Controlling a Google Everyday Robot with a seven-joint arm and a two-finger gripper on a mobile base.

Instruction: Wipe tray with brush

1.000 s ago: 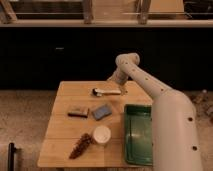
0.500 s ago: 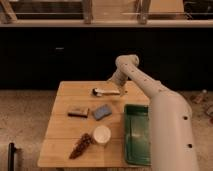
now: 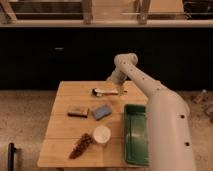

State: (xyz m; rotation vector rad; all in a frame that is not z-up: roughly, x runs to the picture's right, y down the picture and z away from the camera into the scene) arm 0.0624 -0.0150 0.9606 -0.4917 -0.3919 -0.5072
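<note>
Little differs from half a second ago: my arm [image 3: 148,88] keeps the same long reach from the lower right of the frame up to the elbow at upper centre and down again, and my gripper [image 3: 120,90] stays low over the far edge of the worktop [image 3: 65,127]. Set against a full second ago, the thick white part of the arm sits slightly further left and covers a bit more of the tray's right rim. Nothing lying on the worktop has shifted.

The brush [image 3: 102,92] lies flat near the far edge, just below the centre of the frame, lengthwise left to right, with its right end at my gripper. Whether my jaws are spread or pinching it I cannot tell.

The green tray [image 3: 135,145] lies on the right side of the worktop, running towards the bottom of the frame, well apart from the brush. Its green floor shows along the whole visible length, and its right edge is hidden behind my arm. The white cup [image 3: 101,134] stands just left of the tray; its inside looks white and I cannot make out any contents.

A blue sponge [image 3: 102,111] and a brown block [image 3: 78,112] lie side by side mid-worktop, and a brown bundle [image 3: 80,146] lies beside the cup at the lower left.
</note>
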